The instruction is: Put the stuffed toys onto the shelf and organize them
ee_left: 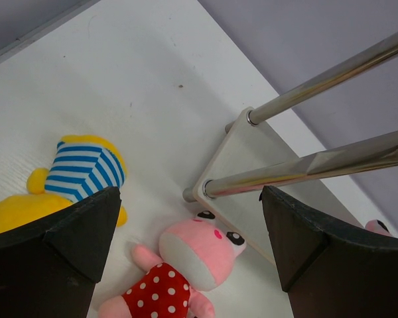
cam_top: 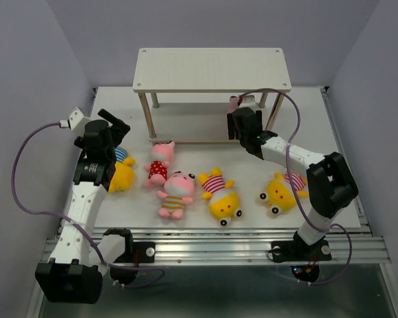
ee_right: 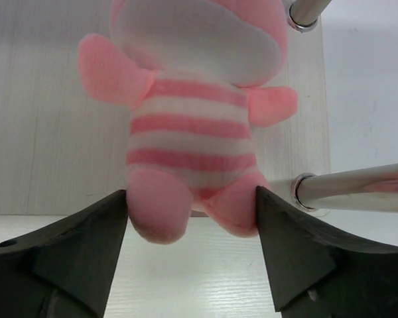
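The right pincer (ee_right: 189,218) opens around a pink plush in a pink-striped shirt (ee_right: 192,126) at the lower board of the shelf (cam_top: 211,68), right end. The left pincer (ee_left: 186,245) hangs wide apart above the counter (cam_top: 252,169), near a yellow plush in blue stripes (ee_left: 79,172) and a pink plush in red dots (ee_left: 186,265).

We see our left pincer (ee_left: 189,245) spread wide and empty; our right pincer (ee_right: 189,245), arm extended forward, is opening around a toy.
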